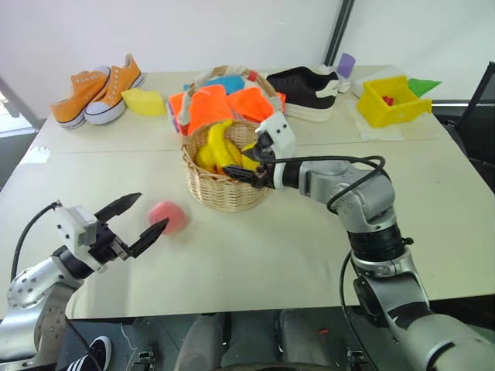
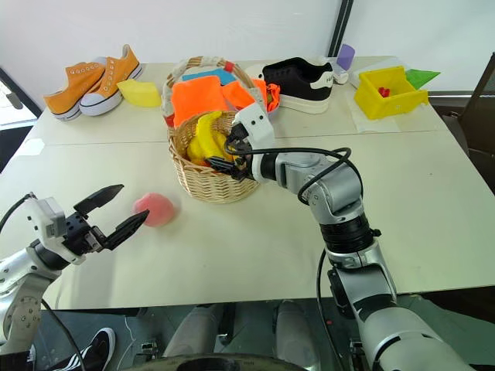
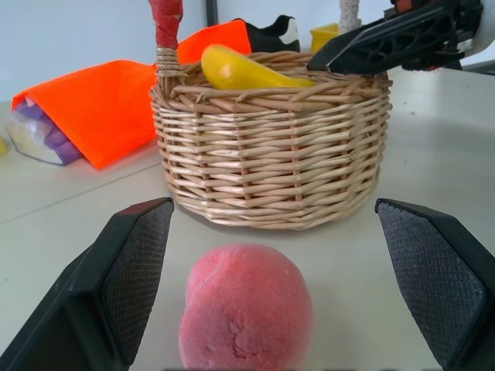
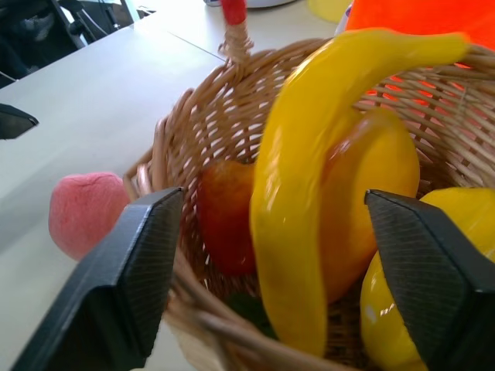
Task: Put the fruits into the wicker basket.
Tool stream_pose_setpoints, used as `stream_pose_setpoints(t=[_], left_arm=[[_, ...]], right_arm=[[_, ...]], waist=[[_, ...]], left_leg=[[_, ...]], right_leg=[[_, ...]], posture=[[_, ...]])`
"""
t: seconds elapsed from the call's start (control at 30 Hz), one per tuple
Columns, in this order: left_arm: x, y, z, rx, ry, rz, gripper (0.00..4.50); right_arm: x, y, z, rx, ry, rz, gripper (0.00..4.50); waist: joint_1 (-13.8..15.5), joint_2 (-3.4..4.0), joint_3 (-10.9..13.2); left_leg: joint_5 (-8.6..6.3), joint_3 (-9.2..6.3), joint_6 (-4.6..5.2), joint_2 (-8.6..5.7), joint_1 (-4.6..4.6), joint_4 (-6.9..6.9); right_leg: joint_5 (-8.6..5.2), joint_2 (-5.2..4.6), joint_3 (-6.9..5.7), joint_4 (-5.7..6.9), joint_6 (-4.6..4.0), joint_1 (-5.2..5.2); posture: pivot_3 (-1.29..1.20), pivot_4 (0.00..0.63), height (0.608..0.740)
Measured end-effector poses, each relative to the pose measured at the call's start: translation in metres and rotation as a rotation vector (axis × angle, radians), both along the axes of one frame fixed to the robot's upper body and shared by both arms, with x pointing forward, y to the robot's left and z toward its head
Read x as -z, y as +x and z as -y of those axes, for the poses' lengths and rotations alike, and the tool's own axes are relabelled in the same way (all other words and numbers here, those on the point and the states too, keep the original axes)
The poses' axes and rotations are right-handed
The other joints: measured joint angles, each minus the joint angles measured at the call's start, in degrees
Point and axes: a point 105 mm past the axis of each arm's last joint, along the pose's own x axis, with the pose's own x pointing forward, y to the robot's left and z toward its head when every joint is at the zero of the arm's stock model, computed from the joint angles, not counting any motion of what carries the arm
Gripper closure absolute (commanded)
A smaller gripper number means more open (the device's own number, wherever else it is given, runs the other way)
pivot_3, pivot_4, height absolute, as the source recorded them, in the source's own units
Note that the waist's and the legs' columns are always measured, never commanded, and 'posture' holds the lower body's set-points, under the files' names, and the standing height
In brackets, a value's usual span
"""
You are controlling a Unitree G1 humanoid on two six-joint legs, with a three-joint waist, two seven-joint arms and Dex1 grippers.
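Note:
The wicker basket [image 1: 224, 192] stands mid-table. In it lie a yellow banana [image 4: 298, 209] and yellow-orange mango-like fruits [image 4: 383, 193]. My right gripper [image 1: 249, 164] hovers over the basket's near rim. It is open, and the banana sits between its fingers [image 4: 139, 270] with a gap on each side. A pink-red peach [image 1: 168, 216] lies on the table left of the basket. My left gripper [image 2: 134, 200] is open and level, just short of the peach, with its fingertips [image 3: 131, 263] on either side of it and not touching.
Orange sneakers [image 1: 97, 89] and a pale yellow block [image 1: 145, 100] sit at the back left. Orange packages [image 1: 209, 104] lie behind the basket. A black shoe [image 1: 305, 89], a purple cup [image 1: 346, 63] and a yellow bin [image 1: 390, 99] are at the back right.

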Motion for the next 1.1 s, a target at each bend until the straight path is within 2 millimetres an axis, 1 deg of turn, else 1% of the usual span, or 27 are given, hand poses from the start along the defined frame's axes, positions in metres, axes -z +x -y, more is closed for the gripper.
stream_pose_setpoints(t=[0.03, 0.1, 0.13, 0.17, 0.2, 0.23, 0.3, 0.37, 0.43, 0.53, 0.63, 0.8, 0.93, 1.1], left_arm=[[-0.001, 0.001, 0.000, 0.000, -0.001, 0.003, 0.00], [-0.001, 0.002, 0.000, -0.005, -0.003, 0.004, 0.00], [-0.001, 0.003, 0.000, -0.009, -0.006, 0.002, 0.00], [-0.001, 0.003, -0.001, -0.015, -0.007, 0.000, 0.00], [-0.001, 0.004, -0.001, -0.025, -0.012, -0.006, 0.00], [0.000, 0.006, -0.002, -0.035, -0.018, -0.012, 0.00], [0.002, 0.008, -0.004, -0.065, -0.036, -0.028, 0.00], [0.004, 0.011, -0.005, -0.093, -0.052, -0.047, 0.00], [0.009, 0.011, -0.006, -0.113, -0.055, -0.093, 0.00], [0.020, 0.015, -0.007, -0.166, -0.045, -0.161, 0.00], [0.025, 0.023, -0.003, -0.209, -0.039, -0.205, 0.00], [0.028, 0.034, 0.006, -0.232, -0.032, -0.234, 0.00], [0.033, 0.038, 0.025, -0.171, -0.017, -0.264, 0.00], [0.041, 0.038, 0.035, -0.134, 0.009, -0.294, 0.00]], right_arm=[[-0.005, -0.001, 0.002, -0.001, 0.007, 0.018, 0.88], [-0.020, -0.005, 0.008, -0.023, 0.049, 0.077, 0.88], [-0.028, -0.011, 0.013, -0.043, 0.073, 0.124, 0.88], [-0.031, -0.014, 0.015, -0.055, 0.079, 0.143, 0.88], [-0.032, -0.020, 0.022, -0.075, 0.084, 0.181, 0.88], [-0.030, -0.027, 0.027, -0.090, 0.089, 0.200, 0.88], [-0.017, -0.040, 0.037, -0.114, 0.089, 0.212, 0.88], [-0.003, -0.051, 0.049, -0.128, 0.052, 0.230, 0.88], [0.013, -0.062, 0.064, -0.136, -0.020, 0.252, 0.88], [0.041, -0.079, 0.090, -0.149, -0.140, 0.234, 0.88], [0.050, -0.089, 0.105, -0.157, -0.194, 0.235, 0.88], [0.048, -0.099, 0.107, -0.198, -0.234, 0.276, 0.88], [0.047, -0.099, 0.106, -0.198, -0.237, 0.292, 0.88], [0.049, -0.098, 0.105, -0.203, -0.244, 0.300, 0.88]], waist=[[0.04, 0.00, 0.00], [0.18, 0.00, 0.00], [0.31, -0.01, -0.01], [0.31, -0.01, -0.01], [0.35, -0.02, -0.01], [0.43, -0.04, -0.02], [0.36, -0.03, -0.02], [0.37, -0.03, -0.02], [0.36, -0.04, -0.02], [0.49, -0.04, -0.01], [0.39, -0.04, -0.01], [0.56, -0.05, -0.01], [0.73, -0.04, -0.02], [0.54, -0.02, -0.03]], left_leg=[[0.00, 0.00, 0.00, 0.00, 0.00, 0.00], [-0.01, 0.00, -0.01, 0.00, 0.00, 0.00], [-0.01, -0.01, -0.01, 0.00, 0.00, 0.00], [0.00, -0.01, 0.00, 0.00, 0.00, 0.00], [0.01, -0.01, 0.01, 0.00, 0.00, 0.00], [0.01, -0.02, 0.02, 0.00, 0.00, 0.00], [0.02, -0.01, 0.04, 0.00, 0.00, 0.00], [0.03, 0.00, 0.05, 0.00, -0.01, 0.02], [0.03, 0.01, 0.05, 0.00, 0.00, 0.03], [0.03, 0.01, 0.06, 0.01, 0.01, 0.06], [0.03, 0.00, 0.06, 0.03, 0.04, 0.12], [0.03, -0.01, 0.06, 0.03, 0.06, 0.13], [0.03, -0.01, 0.05, 0.03, 0.06, 0.15], [0.02, -0.02, 0.04, 0.05, 0.12, 0.13]], right_leg=[[0.00, 0.00, 0.00, -0.01, 0.00, 0.01], [0.00, -0.01, -0.01, -0.02, 0.01, 0.01], [0.00, -0.01, -0.03, -0.03, 0.01, 0.03], [0.00, -0.01, -0.03, -0.03, 0.01, 0.03], [0.00, -0.01, -0.03, -0.04, 0.01, 0.04], [0.00, -0.01, -0.05, -0.05, 0.01, 0.06], [0.01, -0.01, -0.02, -0.05, 0.02, 0.12], [0.00, -0.02, -0.02, -0.04, 0.02, 0.18], [-0.02, -0.02, -0.02, -0.06, -0.01, 0.23], [-0.07, -0.02, -0.04, -0.06, -0.11, 0.36], [-0.08, 0.00, -0.03, -0.04, -0.12, 0.44], [-0.09, -0.02, -0.05, -0.06, -0.12, 0.48], [-0.09, -0.03, -0.05, -0.11, -0.12, 0.54], [-0.09, -0.01, -0.05, -0.09, -0.13, 0.56]], posture=[[0.00, 0.150, 0.740], [0.00, 0.150, 0.740], [0.00, 0.150, 0.740], [0.00, 0.150, 0.740], [0.00, 0.150, 0.740], [0.00, 0.150, 0.740], [0.00, 0.150, 0.740], [0.00, 0.150, 0.740], [0.00, 0.150, 0.740], [0.00, 0.150, 0.740], [0.00, 0.150, 0.740], [0.00, 0.150, 0.740], [0.00, 0.150, 0.740], [0.00, 0.150, 0.740]])
